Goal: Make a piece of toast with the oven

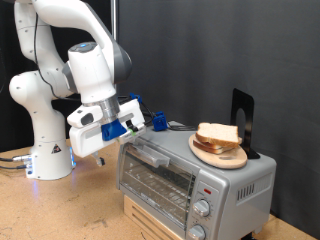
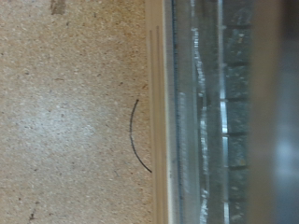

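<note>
The silver oven (image 1: 170, 180) stands on a wooden base in the lower middle of the exterior view, its glass door shut. Two slices of pale bread lie stacked on a round wooden plate (image 1: 226, 158) on the oven's top; the upper one is the piece of toast (image 1: 217, 133). My gripper (image 1: 150, 122), with blue on its body, hovers at the oven's upper left corner, just above the door handle (image 1: 148, 153), and holds nothing that I can see. In the wrist view no fingers show, only the oven's glass front (image 2: 215, 112) beside the speckled table (image 2: 75, 112).
A black stand (image 1: 243, 115) rises behind the plate on the oven top. Two round knobs (image 1: 203, 208) sit at the oven's right front. The robot base (image 1: 50, 150) is at the exterior view's left. A thin dark curved mark (image 2: 136, 135) lies on the table.
</note>
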